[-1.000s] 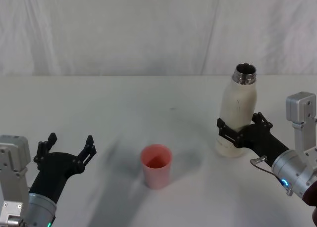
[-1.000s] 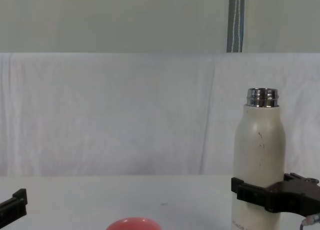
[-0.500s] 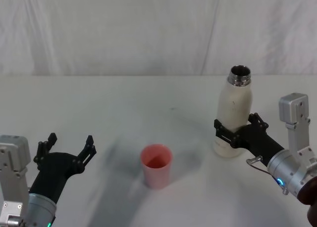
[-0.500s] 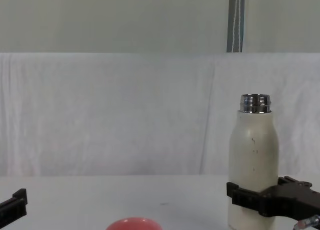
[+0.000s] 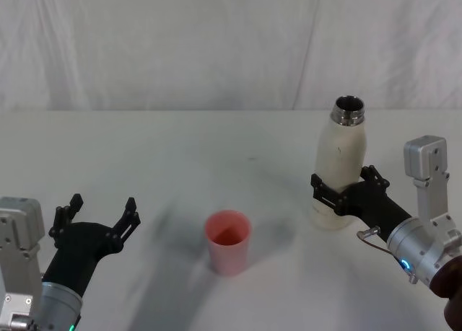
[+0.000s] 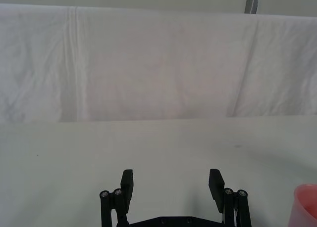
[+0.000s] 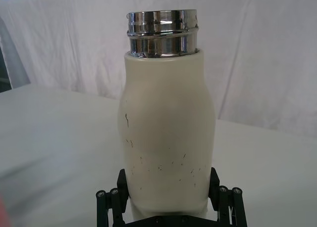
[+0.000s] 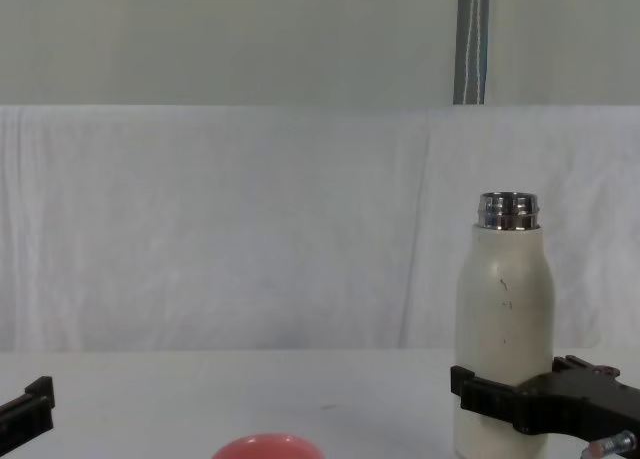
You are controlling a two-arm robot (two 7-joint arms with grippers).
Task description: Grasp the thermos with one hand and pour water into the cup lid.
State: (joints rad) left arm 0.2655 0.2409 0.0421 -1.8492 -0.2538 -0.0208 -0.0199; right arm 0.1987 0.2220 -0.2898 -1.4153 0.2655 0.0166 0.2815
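The thermos (image 5: 339, 158) is a cream-white bottle with an open steel neck, upright at the right of the white table. My right gripper (image 5: 345, 190) is shut around its lower body, one finger on each side. The right wrist view shows the thermos (image 7: 166, 123) close up, scuffed, between the fingers of the right gripper (image 7: 168, 187). The chest view shows the thermos (image 8: 503, 319) with the right gripper (image 8: 510, 399) clamped low on it. The salmon-pink cup lid (image 5: 228, 241) stands open-side up near the table's middle, left of the thermos. My left gripper (image 5: 101, 208) stands open at the lower left, holding nothing.
A white cloth backdrop (image 5: 216, 42) hangs behind the table (image 5: 180, 151). The cup lid's rim (image 8: 268, 445) shows at the chest view's bottom edge, and part of the cup lid (image 6: 307, 207) shows beside the open left gripper (image 6: 171, 180) in the left wrist view.
My right gripper has carried the upright thermos a little to the left, toward the cup lid, and slightly lower. The left arm and the cup lid have not moved.
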